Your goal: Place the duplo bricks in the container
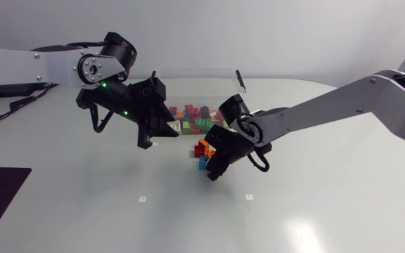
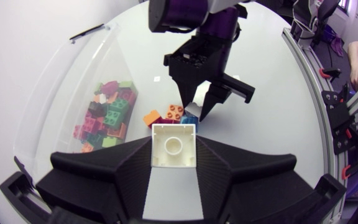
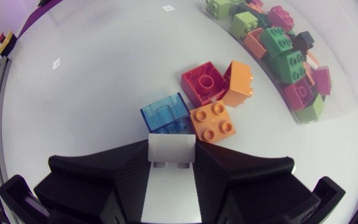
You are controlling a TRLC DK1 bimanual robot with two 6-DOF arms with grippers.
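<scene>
Left gripper [image 2: 173,150] clamps a white duplo brick [image 2: 173,140], right gripper [image 3: 171,145] a pale brick [image 3: 171,153]; the clear container [image 1: 192,70] sits upper centre in the head view. Carry each past its rim before opening, arms taking turns.

Clear plastic container [image 1: 195,70] stands at the far middle of the table [image 1: 315,211]. A heap of mixed plastic duplo bricks [image 1: 199,114] lies inside it.

On the table before its front wall lies a loose cluster:
- The translucent blue brick [image 3: 165,114] touches the orange four-stud brick [image 3: 212,122] beside it.
- Behind these, nearer the container, the red plastic brick [image 3: 202,82] touches the second orange brick [image 3: 238,84].

Right gripper [image 1: 211,169] sits just before the blue and orange pair, a small white brick [image 3: 171,152] clamped between its fingers. Left gripper [image 1: 166,131] stands left of the cluster, a square white plastic brick [image 2: 174,146] clamped between its fingers.
</scene>
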